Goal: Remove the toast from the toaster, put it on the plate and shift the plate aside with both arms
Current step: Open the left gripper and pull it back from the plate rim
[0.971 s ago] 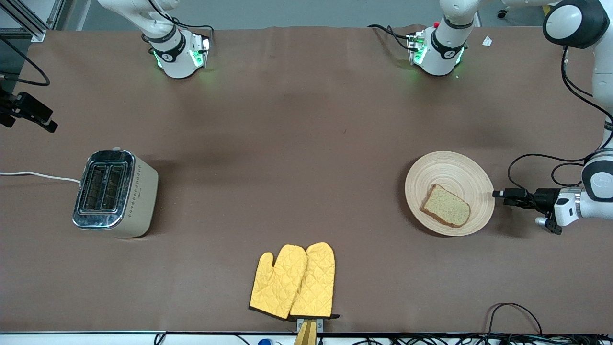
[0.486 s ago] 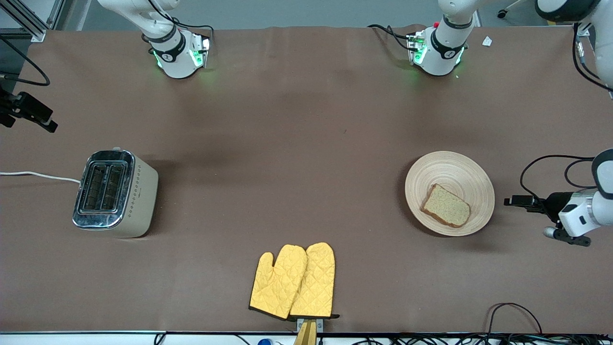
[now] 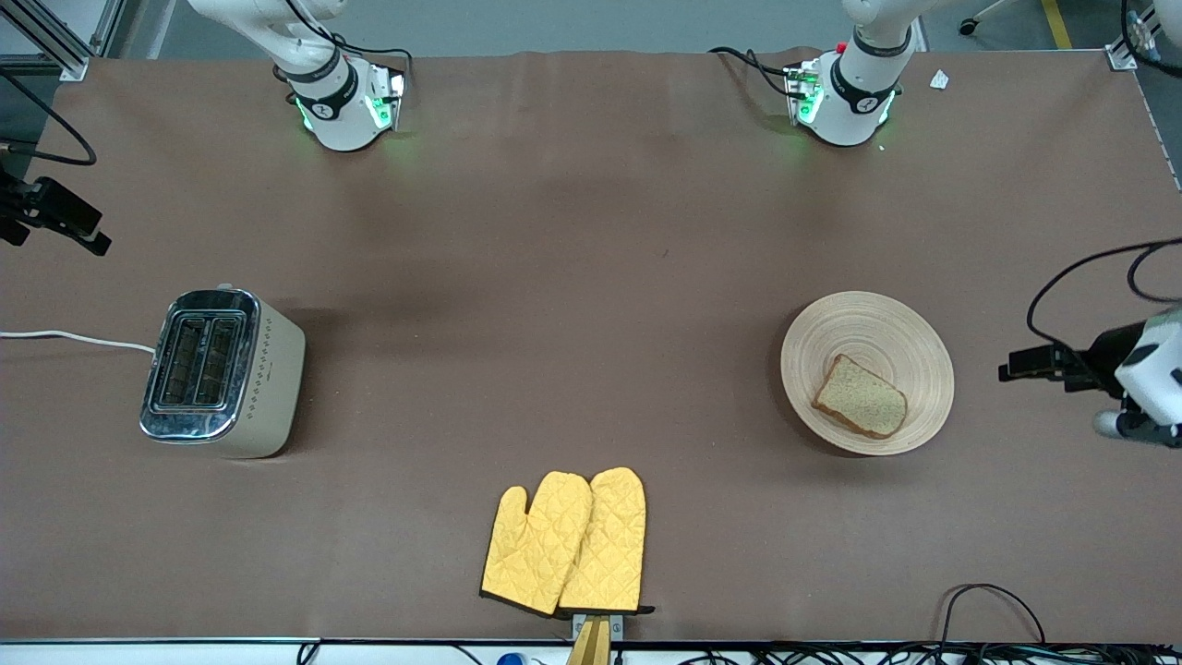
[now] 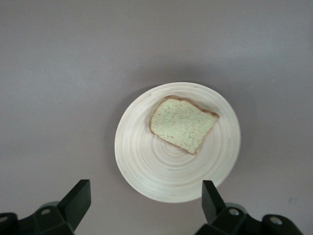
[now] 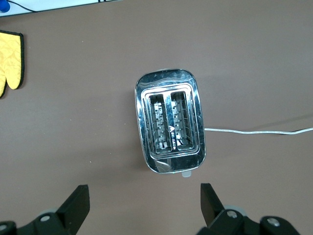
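Observation:
The toast [image 3: 861, 397] lies on the round beige plate [image 3: 854, 332], on the part nearer the front camera, toward the left arm's end of the table. Both also show in the left wrist view, the toast [image 4: 182, 123] on the plate [image 4: 161, 171]. My left gripper [image 3: 1014, 362] is open and empty in the air, off the plate's rim toward the table's end; its fingers stand wide apart in the left wrist view [image 4: 145, 198]. My right gripper [image 5: 142, 205] is open and empty, high over the table by the toaster [image 5: 170, 126]. It also shows in the front view [image 3: 54, 222].
The chrome-topped toaster [image 3: 222, 369] stands toward the right arm's end, its white cord [image 3: 74, 339] running off the table. A pair of yellow oven mitts [image 3: 568, 545] lies near the front edge. Black cables [image 3: 988, 600] loop at the front edge.
My left gripper has drawn back from the plate's rim toward the table's end and risen. The plate, the toast and the right arm have not moved.

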You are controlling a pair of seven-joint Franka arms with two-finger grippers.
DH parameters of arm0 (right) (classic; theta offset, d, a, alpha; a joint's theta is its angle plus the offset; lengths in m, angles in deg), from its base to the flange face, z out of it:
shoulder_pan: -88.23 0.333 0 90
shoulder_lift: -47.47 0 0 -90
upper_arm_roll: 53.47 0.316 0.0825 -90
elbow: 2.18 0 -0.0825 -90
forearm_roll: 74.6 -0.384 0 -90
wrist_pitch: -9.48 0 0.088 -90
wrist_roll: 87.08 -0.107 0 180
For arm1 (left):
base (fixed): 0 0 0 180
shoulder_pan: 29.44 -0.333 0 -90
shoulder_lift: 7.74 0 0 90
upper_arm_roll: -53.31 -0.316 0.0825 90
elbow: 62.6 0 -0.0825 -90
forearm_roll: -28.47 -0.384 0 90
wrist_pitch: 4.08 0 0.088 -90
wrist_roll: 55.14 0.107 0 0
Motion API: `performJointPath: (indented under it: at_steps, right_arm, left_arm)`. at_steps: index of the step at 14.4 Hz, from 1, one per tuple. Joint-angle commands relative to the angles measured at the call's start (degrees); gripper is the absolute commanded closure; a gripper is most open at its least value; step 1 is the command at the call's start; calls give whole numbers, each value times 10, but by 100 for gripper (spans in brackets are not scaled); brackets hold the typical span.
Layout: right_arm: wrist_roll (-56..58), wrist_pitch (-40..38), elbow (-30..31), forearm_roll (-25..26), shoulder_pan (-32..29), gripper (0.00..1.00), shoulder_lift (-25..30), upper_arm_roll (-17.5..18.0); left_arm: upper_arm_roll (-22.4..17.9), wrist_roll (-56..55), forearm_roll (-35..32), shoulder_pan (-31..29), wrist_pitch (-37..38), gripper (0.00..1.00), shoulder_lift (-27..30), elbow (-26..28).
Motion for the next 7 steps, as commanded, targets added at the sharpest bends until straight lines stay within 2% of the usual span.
performJointPath:
  at_steps: [1,4,7]
  right_arm:
    - [6,-4,-8,-5,2,0,-4,-1]
    - [6,-4,-8,-5,2,0,-4,-1]
    - [6,-3,-8,-5,2,0,-4,-1]
  left_arm:
    - [20,-12,-13,-2,21,0,68,20]
    - [48,-26,-13,-3,87,0,125,23]
    - [74,-36,-12,-6,96,0,135,35]
